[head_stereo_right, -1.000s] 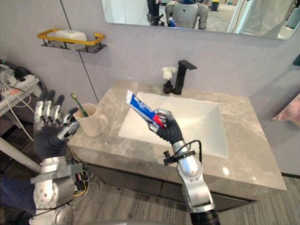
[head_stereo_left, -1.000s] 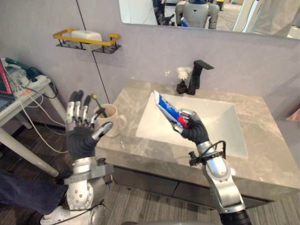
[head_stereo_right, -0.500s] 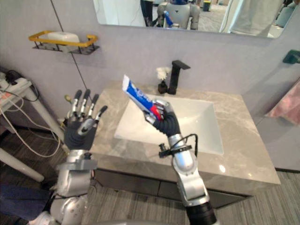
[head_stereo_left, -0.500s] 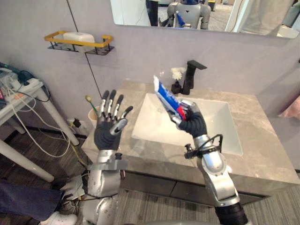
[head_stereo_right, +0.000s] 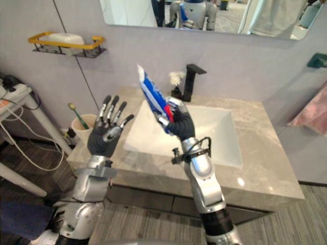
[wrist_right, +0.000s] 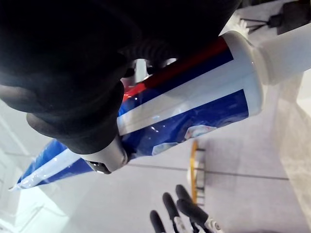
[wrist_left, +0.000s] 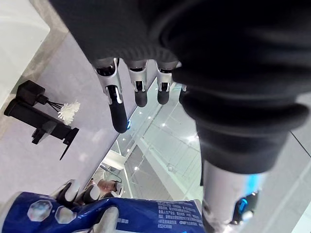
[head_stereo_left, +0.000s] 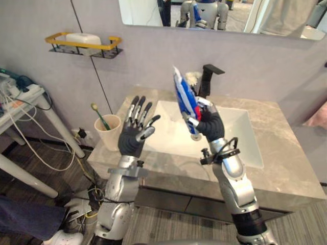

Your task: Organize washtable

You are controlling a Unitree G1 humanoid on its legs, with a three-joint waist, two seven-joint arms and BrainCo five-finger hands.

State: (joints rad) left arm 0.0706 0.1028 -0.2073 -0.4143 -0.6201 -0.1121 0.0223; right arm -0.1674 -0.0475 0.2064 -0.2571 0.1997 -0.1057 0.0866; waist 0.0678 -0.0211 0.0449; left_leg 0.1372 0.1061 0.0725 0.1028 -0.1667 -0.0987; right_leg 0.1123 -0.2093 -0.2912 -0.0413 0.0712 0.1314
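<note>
Two hands up over the tabletop, the right one holding a tube.

The grey marbled tabletop (head_stereo_left: 286,153) carries a white sink (head_stereo_left: 240,127), with a mirror (head_stereo_left: 148,10) on the wall above it and a black tap (head_stereo_left: 207,79) at the sink's back edge. A yellow-rimmed shelf (head_stereo_left: 82,43) hangs on the wall to the left, with a white soap (head_stereo_left: 84,38) on it. The left hand (head_stereo_left: 134,139) is raised above the tabletop's left part, between the cup and the sink, with its palm to the camera, its fingers straight and spread, and nothing in it. The right hand (head_stereo_left: 208,125) is lifted over the sink, its fingers and thumb curled round the lower end of a blue, white and red tube (head_stereo_left: 183,97). The tube stands nearly upright, cap down, flat end up and leaning slightly left. A beige cup (head_stereo_left: 107,132) stands at the tabletop's left end, with a toothbrush (head_stereo_left: 99,115) leaning in it.
</note>
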